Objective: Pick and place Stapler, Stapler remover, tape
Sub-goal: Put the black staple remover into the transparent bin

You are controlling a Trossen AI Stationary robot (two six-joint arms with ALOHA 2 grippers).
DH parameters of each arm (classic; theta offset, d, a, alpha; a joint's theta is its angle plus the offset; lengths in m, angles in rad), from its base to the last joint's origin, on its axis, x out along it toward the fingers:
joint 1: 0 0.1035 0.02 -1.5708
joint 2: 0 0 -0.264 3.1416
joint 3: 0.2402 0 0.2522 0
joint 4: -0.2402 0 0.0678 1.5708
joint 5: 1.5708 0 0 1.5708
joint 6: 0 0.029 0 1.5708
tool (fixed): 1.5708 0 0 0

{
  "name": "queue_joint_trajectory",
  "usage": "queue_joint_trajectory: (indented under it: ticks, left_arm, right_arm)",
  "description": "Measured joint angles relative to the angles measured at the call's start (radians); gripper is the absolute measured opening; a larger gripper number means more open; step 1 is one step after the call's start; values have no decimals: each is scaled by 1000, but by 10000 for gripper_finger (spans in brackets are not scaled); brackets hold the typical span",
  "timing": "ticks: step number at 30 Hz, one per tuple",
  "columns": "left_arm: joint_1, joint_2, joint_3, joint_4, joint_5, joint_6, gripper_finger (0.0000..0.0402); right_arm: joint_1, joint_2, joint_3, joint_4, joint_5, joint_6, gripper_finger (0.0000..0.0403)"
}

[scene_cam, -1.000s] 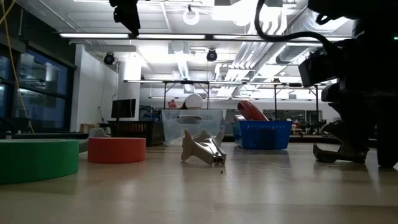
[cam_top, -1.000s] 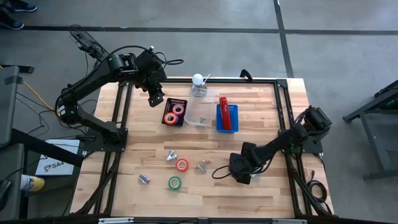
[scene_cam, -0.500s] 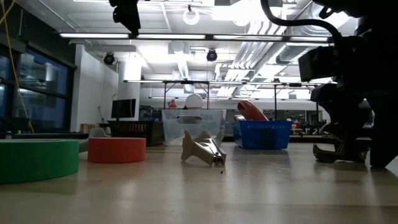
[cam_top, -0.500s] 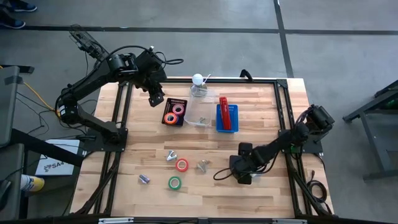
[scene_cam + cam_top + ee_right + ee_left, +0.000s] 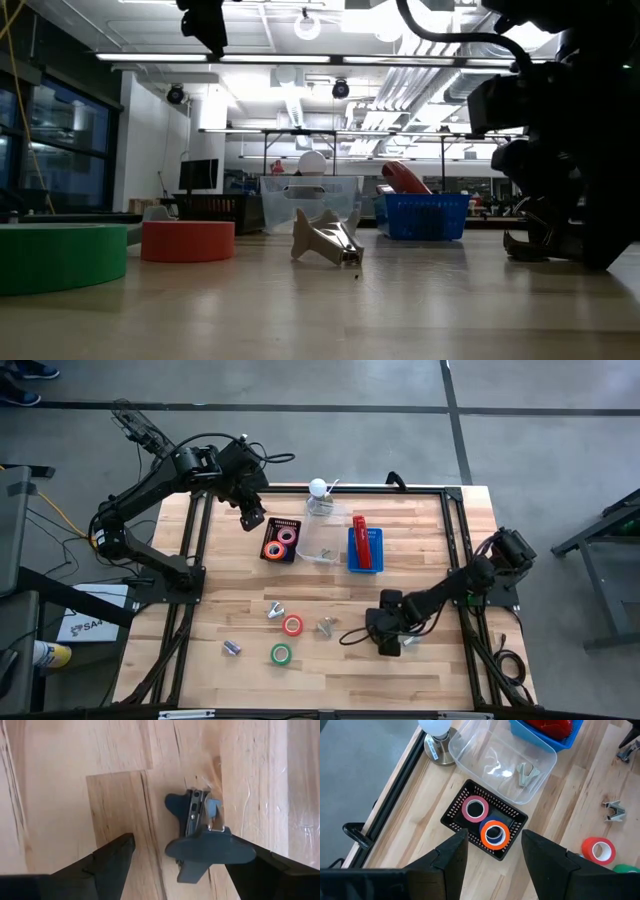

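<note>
The red stapler [image 5: 361,540] lies in the blue tray [image 5: 372,560]. Pink and orange tape rolls [image 5: 475,809] sit in the black basket [image 5: 281,540]. A red roll [image 5: 292,625] and a green roll [image 5: 280,654] lie flat on the table. My right gripper [image 5: 392,643] is low and open, pointing down over a dark staple remover [image 5: 200,837] that lies between its fingers. My left gripper [image 5: 493,836] hangs open, high above the basket, with nothing between its fingers. Another staple remover [image 5: 526,774] lies in the clear tub [image 5: 318,548]. My right gripper comes down from above with one finger on each side of the dark staple remover, which lies flat on the table. The remover's broad wing [image 5: 220,851] reaches up to one finger [image 5: 265,867]. Whether they touch I cannot tell.
Grey staple removers lie loose on the table [image 5: 275,610] [image 5: 325,626], and a small one sits near the front left [image 5: 232,647]. A white-knobbed object [image 5: 318,490] stands behind the clear tub. Black frame rails [image 5: 455,560] run along the table's sides.
My right gripper has tipped steeper and rolled a little, and has edged over the dark staple remover. It stays open. The remover has not moved.
</note>
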Motion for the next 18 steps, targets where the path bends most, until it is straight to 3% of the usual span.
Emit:
queue_joint_trajectory:
  ticks: [18]
  left_arm:
    - [0,0,0,0,-1,9,181]
  right_arm:
    - [-12,-18,1,15,27,48,126]
